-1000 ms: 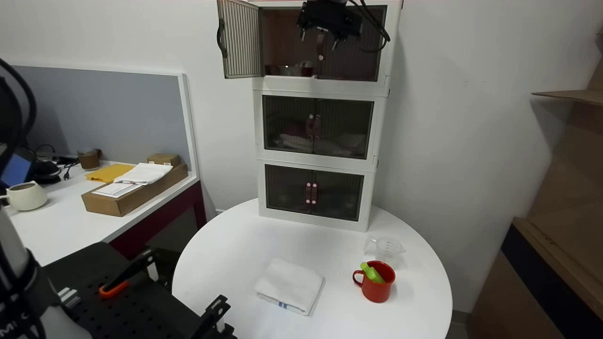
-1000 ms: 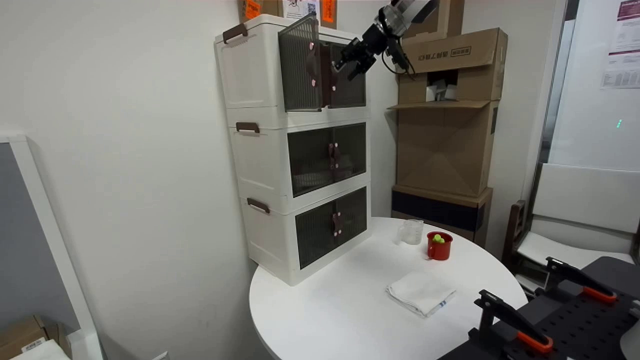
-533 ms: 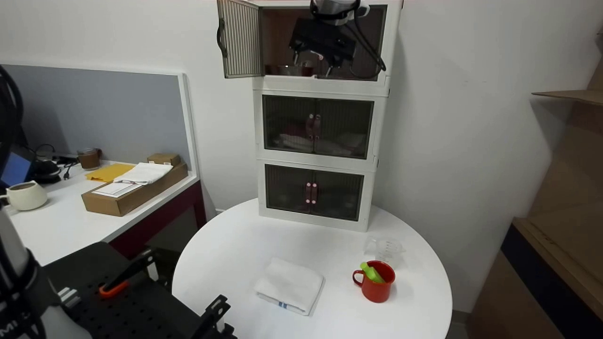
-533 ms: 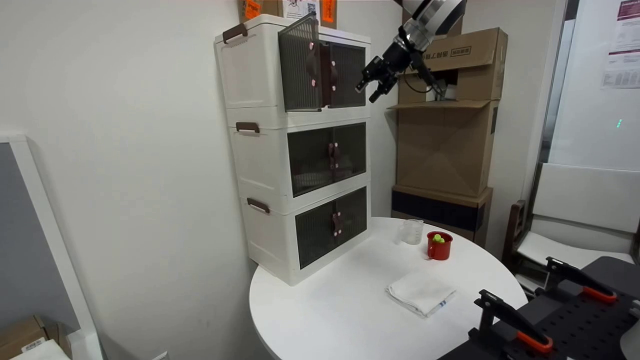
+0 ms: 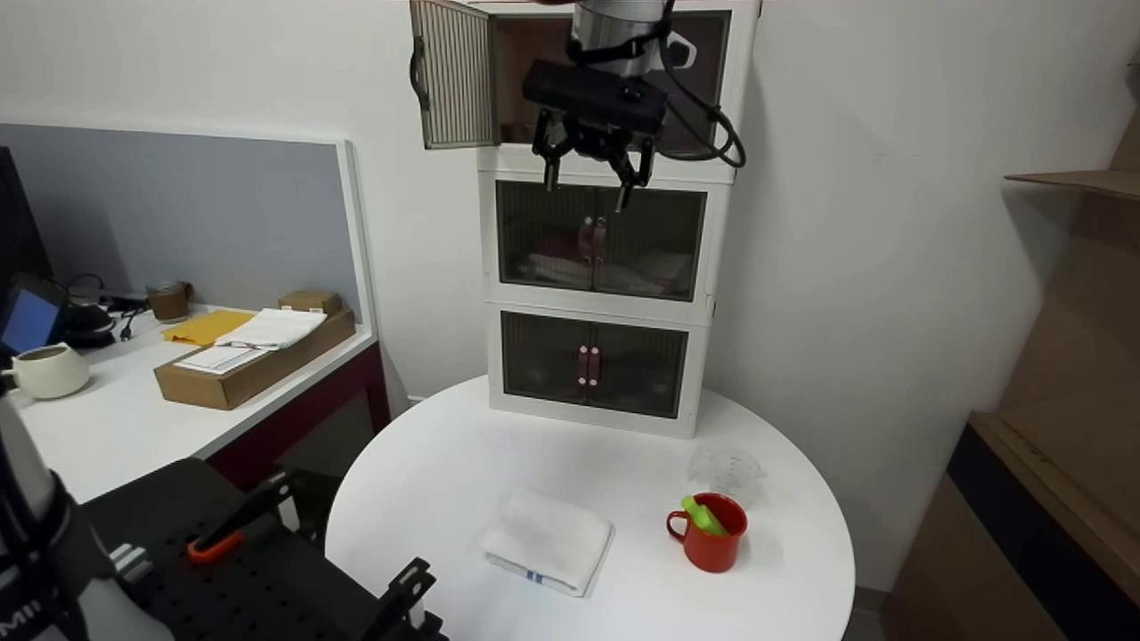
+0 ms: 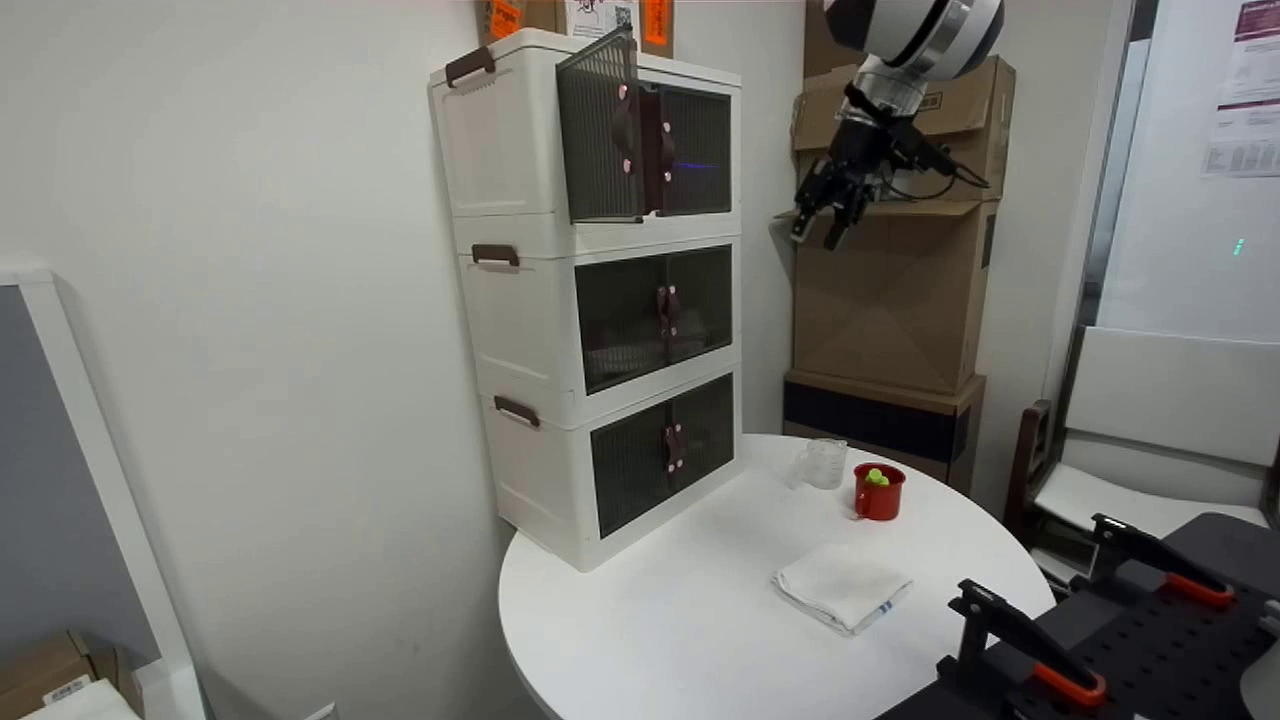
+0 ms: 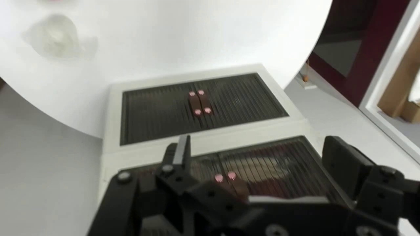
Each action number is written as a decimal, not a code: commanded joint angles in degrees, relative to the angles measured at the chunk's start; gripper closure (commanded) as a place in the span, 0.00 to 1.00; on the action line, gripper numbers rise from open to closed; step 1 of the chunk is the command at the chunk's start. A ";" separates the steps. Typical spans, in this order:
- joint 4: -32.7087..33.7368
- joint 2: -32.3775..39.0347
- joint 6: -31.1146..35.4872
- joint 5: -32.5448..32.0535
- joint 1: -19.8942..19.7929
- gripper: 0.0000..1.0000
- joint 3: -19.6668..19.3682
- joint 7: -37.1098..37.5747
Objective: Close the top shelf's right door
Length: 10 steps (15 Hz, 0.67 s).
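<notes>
The right door (image 6: pixel 700 140) sits closed in the cabinet (image 6: pixel 525 320), beyond the gripper (image 6: pixel 816 236) and well apart from it.
Dark and faintly ribbed, it lies flat with the front, with a brown, pink-studded handle (image 6: pixel 667 152) along the edge nearer the left door (image 6: pixel 600 130) and a thin blue streak (image 6: pixel 695 165) across it. In an exterior view the arm (image 5: pixel 619 31) covers much of it. The left door is swung out, to the left of the gripper in both exterior views. The gripper is spread wide, its fingers (image 7: pixel 341 164) well apart; in the wrist view part of the middle doors (image 7: pixel 262 170) shows between them.
</notes>
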 commanded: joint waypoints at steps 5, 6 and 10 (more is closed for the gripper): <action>-16.71 -18.47 -5.15 -26.73 -0.88 0.00 -1.13 31.65; -17.83 -20.50 -8.30 -27.17 -0.69 0.00 -1.30 33.42; -17.14 -20.36 -10.56 -26.59 0.89 0.00 -2.73 33.43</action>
